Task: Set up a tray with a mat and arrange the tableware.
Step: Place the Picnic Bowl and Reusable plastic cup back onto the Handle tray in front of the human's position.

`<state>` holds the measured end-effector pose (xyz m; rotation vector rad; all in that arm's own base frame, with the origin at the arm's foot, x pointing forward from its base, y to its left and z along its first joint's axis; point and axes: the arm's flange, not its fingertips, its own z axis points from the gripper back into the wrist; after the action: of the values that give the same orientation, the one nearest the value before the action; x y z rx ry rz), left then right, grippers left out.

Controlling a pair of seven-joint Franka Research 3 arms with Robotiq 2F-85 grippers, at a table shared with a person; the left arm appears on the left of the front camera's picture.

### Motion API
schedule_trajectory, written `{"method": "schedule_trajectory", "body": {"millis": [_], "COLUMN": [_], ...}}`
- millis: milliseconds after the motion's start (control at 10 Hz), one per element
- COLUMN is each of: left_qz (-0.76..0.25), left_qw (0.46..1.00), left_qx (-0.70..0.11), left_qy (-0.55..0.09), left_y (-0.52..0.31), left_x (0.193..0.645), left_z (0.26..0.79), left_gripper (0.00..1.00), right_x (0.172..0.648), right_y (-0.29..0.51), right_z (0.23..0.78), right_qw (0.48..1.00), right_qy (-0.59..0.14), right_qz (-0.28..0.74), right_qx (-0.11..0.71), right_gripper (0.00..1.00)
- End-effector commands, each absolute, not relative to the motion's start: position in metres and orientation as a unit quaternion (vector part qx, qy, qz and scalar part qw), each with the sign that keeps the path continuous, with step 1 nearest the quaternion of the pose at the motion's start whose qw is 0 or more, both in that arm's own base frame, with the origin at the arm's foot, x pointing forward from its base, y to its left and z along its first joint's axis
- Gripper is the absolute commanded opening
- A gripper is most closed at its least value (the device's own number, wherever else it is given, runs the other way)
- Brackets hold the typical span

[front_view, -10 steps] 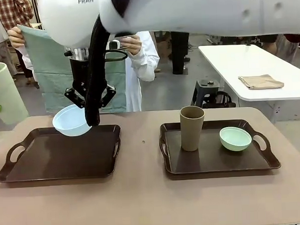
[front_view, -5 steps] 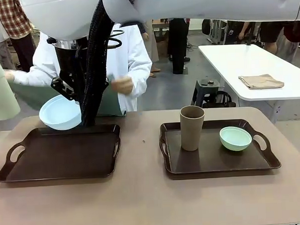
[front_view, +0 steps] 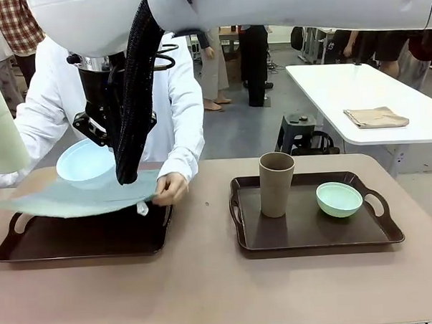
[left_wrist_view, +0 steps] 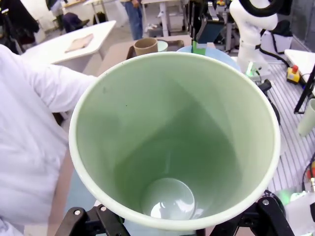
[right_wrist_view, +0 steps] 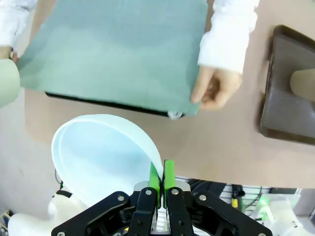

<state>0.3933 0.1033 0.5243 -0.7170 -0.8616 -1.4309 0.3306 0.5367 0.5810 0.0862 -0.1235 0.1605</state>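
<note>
My right gripper (right_wrist_view: 161, 172) is shut on the rim of the light blue bowl (right_wrist_view: 101, 155), which hangs tilted above the back of the left tray (front_view: 83, 243). A person's hand (front_view: 170, 187) spreads a teal mat (front_view: 74, 197) over that tray, just beneath the bowl (front_view: 85, 164). The pale green cup (left_wrist_view: 172, 142) sits in my left gripper (left_wrist_view: 182, 230), raised at the far left (front_view: 3, 128). On the right tray (front_view: 312, 237) stand the brown cup (front_view: 276, 184) and the mint green bowl (front_view: 339, 199).
The person in a white coat leans over the table's far left side, both sleeves near the left tray. My right arm crosses high over the table from the right. A white table with a folded cloth (front_view: 375, 117) stands behind.
The person has lowered the mat from chest height onto the left tray. My right gripper lifted the blue bowl up and left a second ago, then held still.
</note>
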Motion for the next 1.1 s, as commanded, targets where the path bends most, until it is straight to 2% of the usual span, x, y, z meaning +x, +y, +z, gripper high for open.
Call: {"method": "schedule_trajectory", "body": {"millis": [0,1000], "left_qz": [-0.622,-0.622], "left_qw": [0.612,0.612], "left_qx": [-0.308,-0.308], "left_qy": [-0.38,-0.38], "left_y": [0.1037,0.1037], "left_x": [0.3957,0.3957], "left_z": [0.5266,0.5266], "left_gripper": [0.31,0.31], "right_x": [0.3295,0.3295], "right_y": [0.5353,0.5353], "right_z": [0.5816,0.5816], "right_qw": [0.994,0.994], "right_qy": [-0.064,-0.064], "right_qz": [0.078,0.078], "right_qx": [0.038,0.038], "right_gripper": [0.0,0.0]}}
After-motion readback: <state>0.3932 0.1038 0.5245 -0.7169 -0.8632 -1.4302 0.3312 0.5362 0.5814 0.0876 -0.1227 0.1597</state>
